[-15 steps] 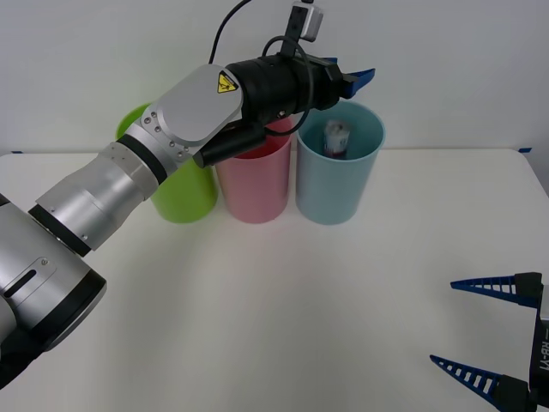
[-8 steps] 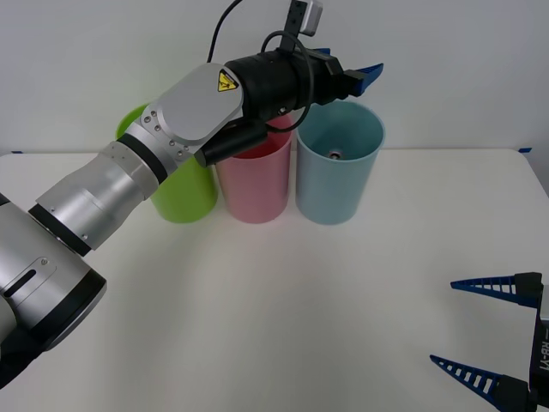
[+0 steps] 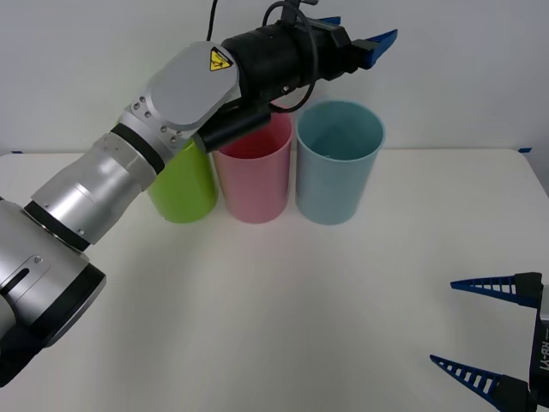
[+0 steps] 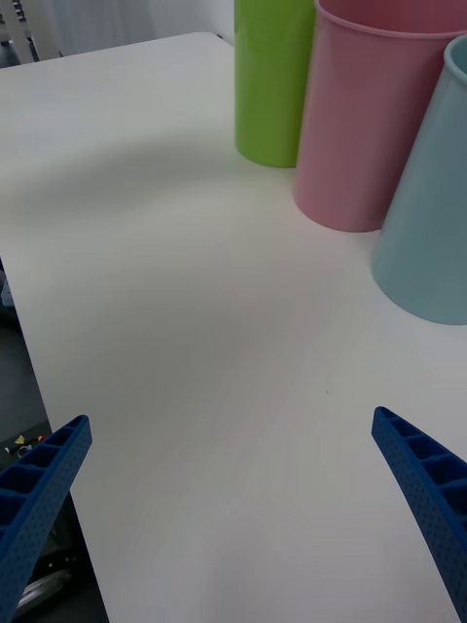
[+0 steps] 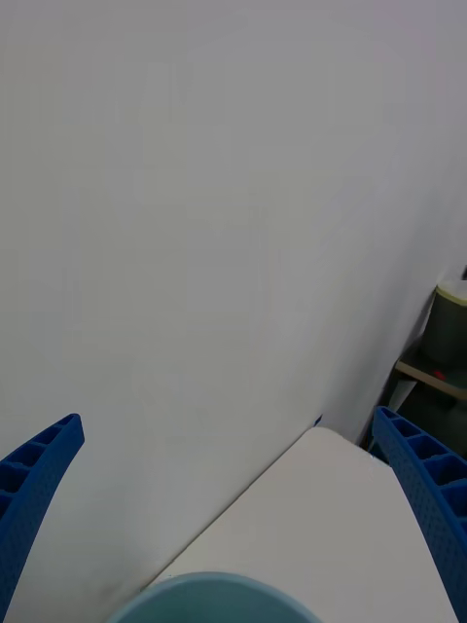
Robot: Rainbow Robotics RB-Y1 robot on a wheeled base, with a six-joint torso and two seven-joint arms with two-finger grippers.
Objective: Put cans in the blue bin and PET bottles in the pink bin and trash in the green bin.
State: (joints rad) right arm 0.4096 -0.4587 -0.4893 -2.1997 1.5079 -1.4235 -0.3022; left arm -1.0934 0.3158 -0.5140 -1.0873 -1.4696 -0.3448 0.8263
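Three tall bins stand in a row at the back of the white table: the green bin (image 3: 182,190), the pink bin (image 3: 253,180) and the blue bin (image 3: 339,172). My left gripper (image 3: 356,34) hangs open and holds nothing, well above the blue bin's far rim. In the left wrist view the blue bin's rim (image 5: 219,592) lies below the left gripper (image 5: 233,496). The cans, PET bottles and trash are out of view. My right gripper (image 3: 489,330) rests open at the near right of the table. From the right wrist view the green bin (image 4: 272,78), pink bin (image 4: 375,117) and blue bin (image 4: 433,224) stand ahead of the right gripper (image 4: 233,506).
The white table (image 3: 283,292) stretches bare in front of the bins, with a white wall close behind them. A bit of blue tape (image 3: 525,150) marks the far right edge. A dark shelf (image 5: 443,341) stands beyond the table's end.
The can, seen dropping into the blue bin and then lying at its bottom, no longer shows. My left gripper has risen higher above the bin. The right arm has stayed put.
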